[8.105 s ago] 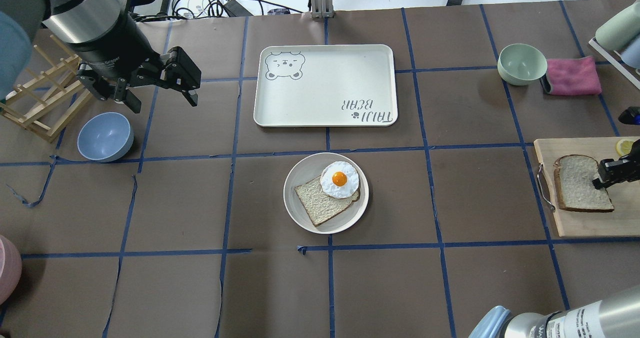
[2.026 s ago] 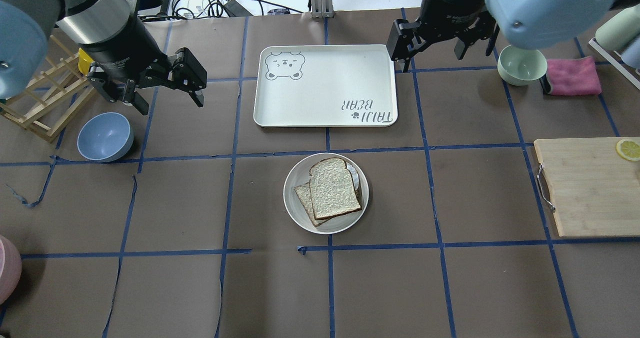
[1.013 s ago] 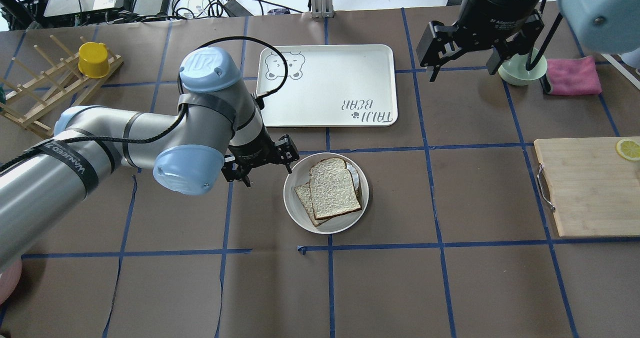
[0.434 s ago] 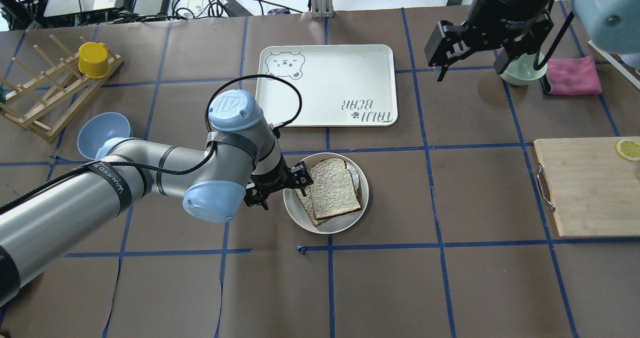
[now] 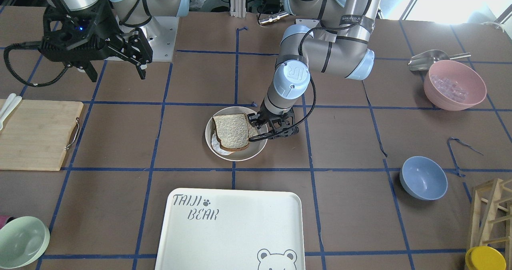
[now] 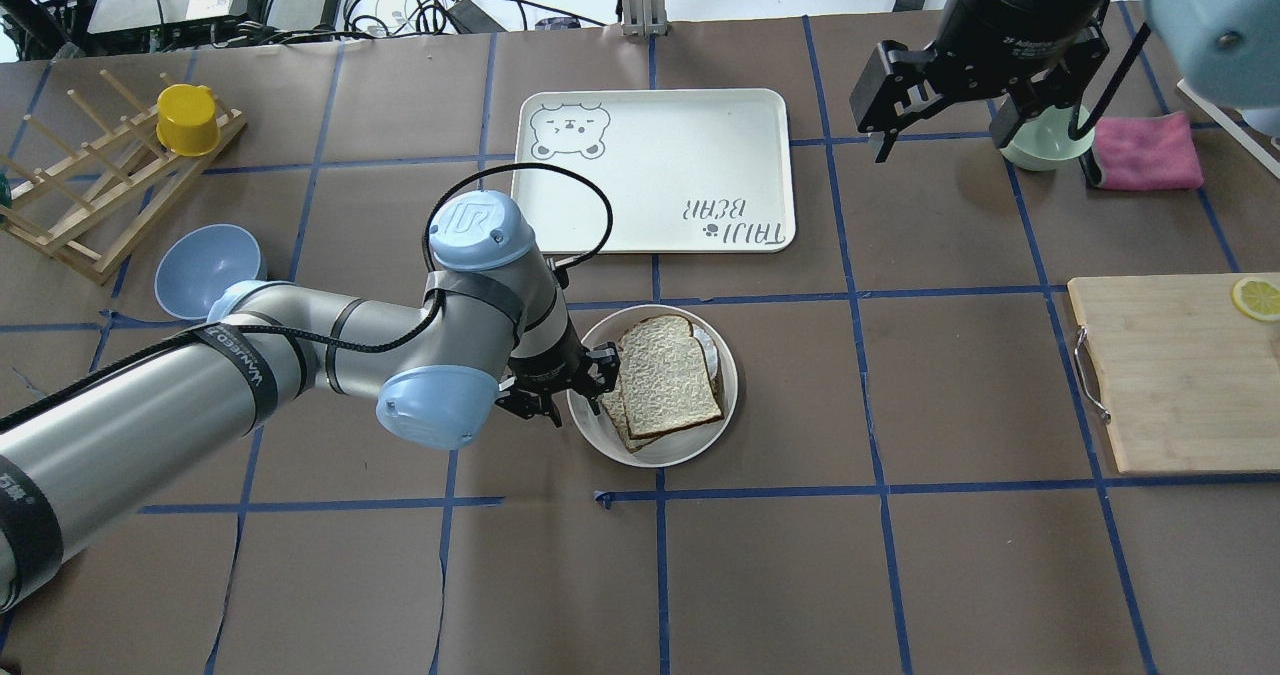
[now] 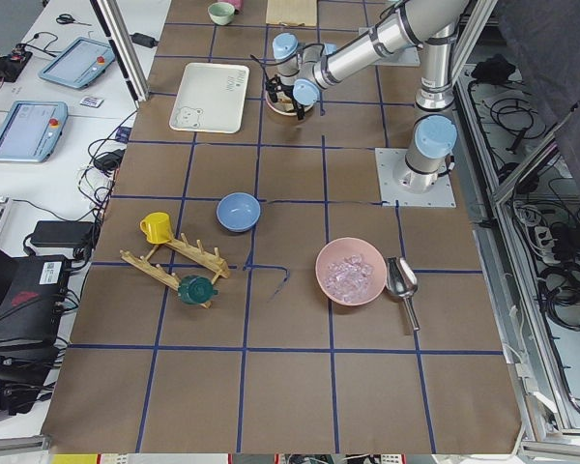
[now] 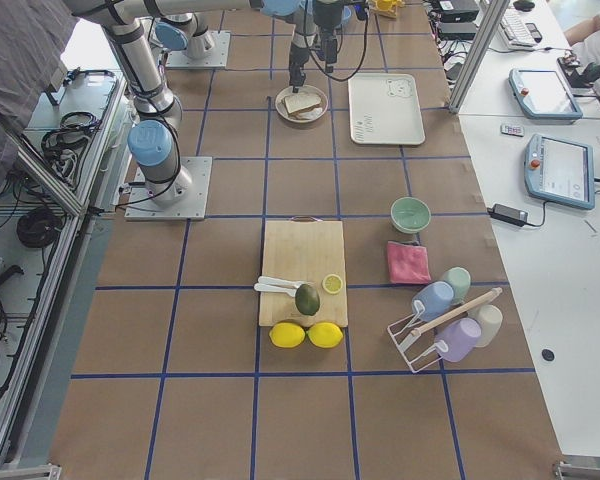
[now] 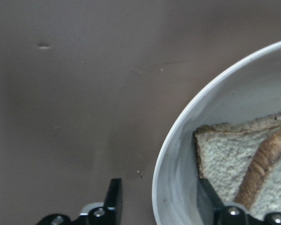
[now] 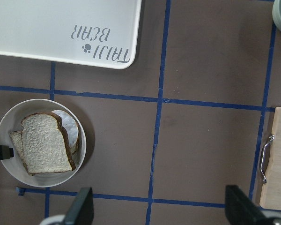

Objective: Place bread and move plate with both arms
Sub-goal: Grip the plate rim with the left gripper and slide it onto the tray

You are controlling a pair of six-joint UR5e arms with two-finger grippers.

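While looking down on the brown paper-covered table, find the round off-white plate at its middle, just short of the white rectangular tray. On it, see the large pale slice of bread lying flat atop a fried egg and a smaller tan slice. Note the left black two-finger gripper low at the plate's rim: jaws parted astride it, one finger outside, one inside by the tan slice, gripping nothing. Spot the right black gripper high above the table, well apart from the plate, spread wide, empty.
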